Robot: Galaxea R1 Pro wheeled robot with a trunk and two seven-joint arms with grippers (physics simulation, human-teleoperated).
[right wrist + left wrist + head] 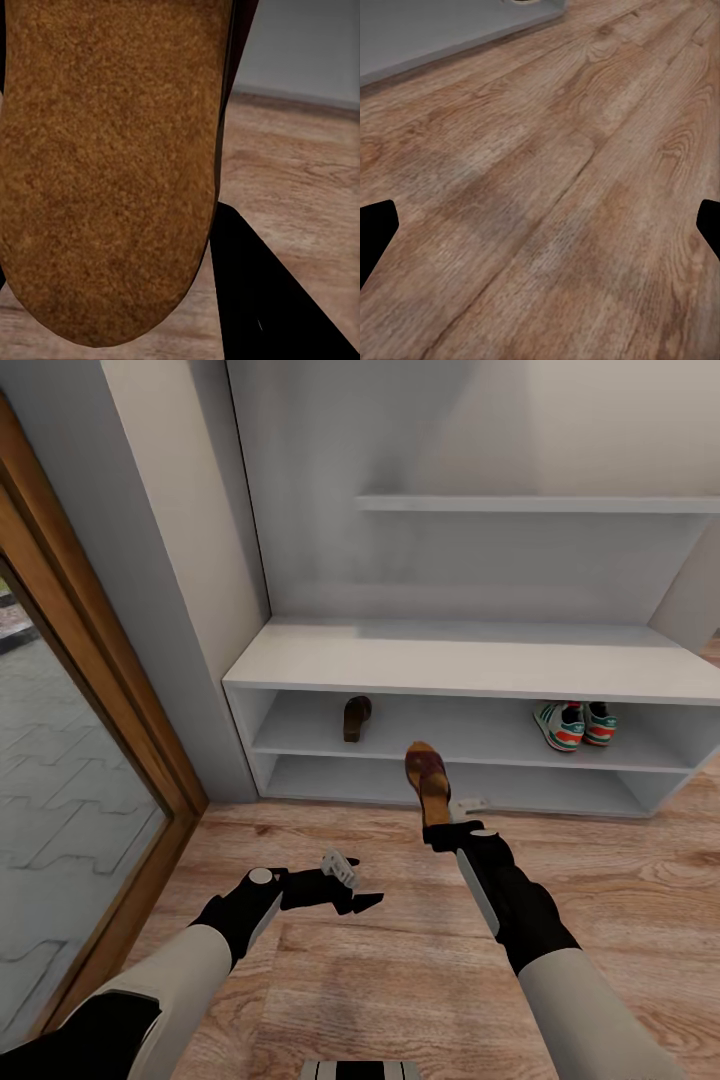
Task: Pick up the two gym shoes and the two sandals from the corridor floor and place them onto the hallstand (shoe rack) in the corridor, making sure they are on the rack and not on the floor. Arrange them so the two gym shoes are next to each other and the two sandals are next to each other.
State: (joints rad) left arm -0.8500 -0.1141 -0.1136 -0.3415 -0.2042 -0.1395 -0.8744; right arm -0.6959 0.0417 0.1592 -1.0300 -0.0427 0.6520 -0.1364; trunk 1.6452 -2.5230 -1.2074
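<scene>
Clearly on the last shoe, the right gripper (pixel 441 822) clamped a sandal (pixel 428 775), needing a reach toward 11 o'clock beside its mate (pixel 356 717) on the hallstand (pixel 470 660), while the left gripper (pixel 345 882) hung open.

Two gym shoes (pixel 573 724) stand side by side at the right of the frame, on the middle shelf of one hallstand (pixel 470 658). Two sandals show: one (pixel 356 717) on that shelf at centre-left, one (pixel 429 777) held at centre. Two grippers show low in the frame.
</scene>
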